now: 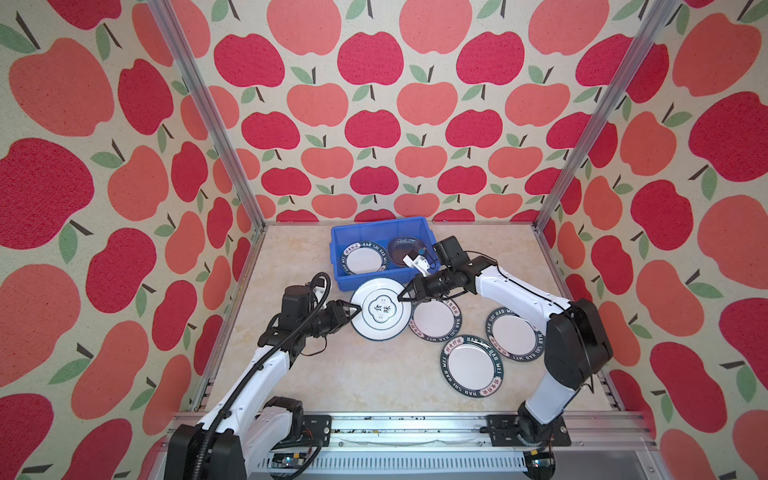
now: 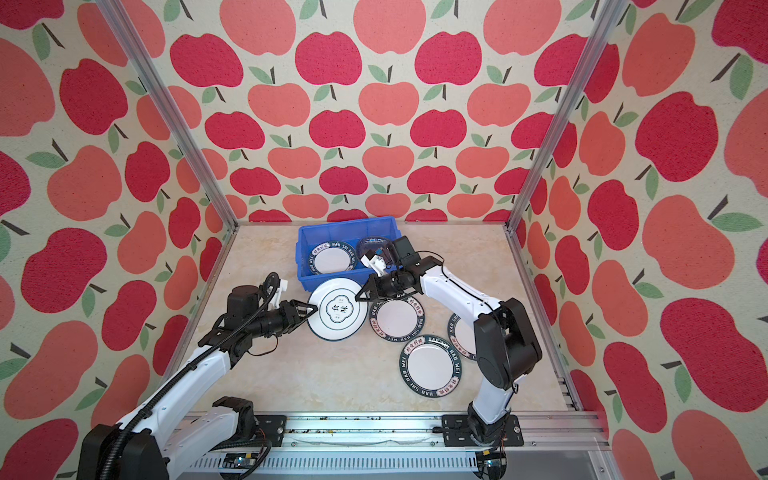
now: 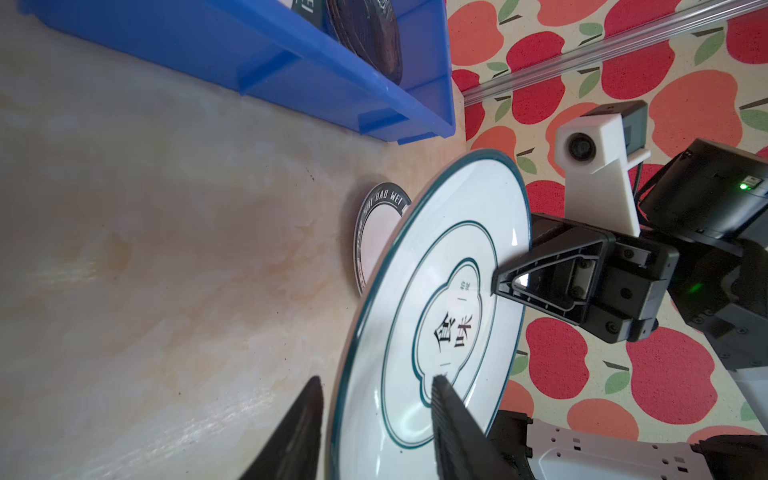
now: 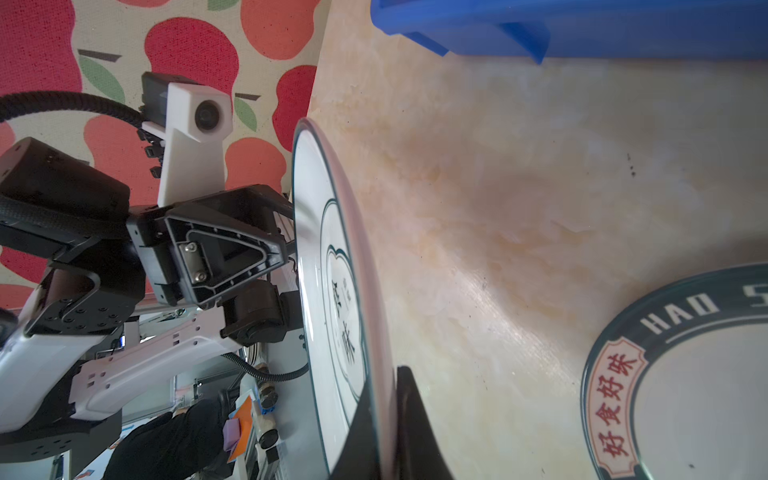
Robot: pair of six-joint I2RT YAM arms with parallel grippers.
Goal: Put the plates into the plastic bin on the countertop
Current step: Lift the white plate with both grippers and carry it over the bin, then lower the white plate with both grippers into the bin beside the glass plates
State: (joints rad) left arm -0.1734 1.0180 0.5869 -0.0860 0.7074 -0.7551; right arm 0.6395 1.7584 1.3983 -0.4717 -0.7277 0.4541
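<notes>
The plastic bin point(image 1: 374, 232) is sitting at the back of the countertop point(image 1: 324, 374). It is holding one lettered plate point(image 1: 364, 259) lying flat in its left half and a stack of purplish-brown glass plates point(image 1: 405, 248) in its right half; how many are in that stack I cannot tell. Just in front of the bin's near wall, the emblem plate point(image 1: 380, 309) is hanging clear of the countertop between the two arms. The right gripper point(image 1: 401, 297) is pinching the plate's right rim, with its jaws closed tight and one finger on each face. The left gripper point(image 1: 359, 309) is straddling the opposite rim with its jaws standing apart. In the left wrist view, one finger is lying over the plate's face and the other is showing a gap beside the edge, so it is clamping nothing. Three loose lettered plates point(image 1: 471, 365) are lying flat on the countertop to the right, the nearest just beside the emblem plate.
</notes>
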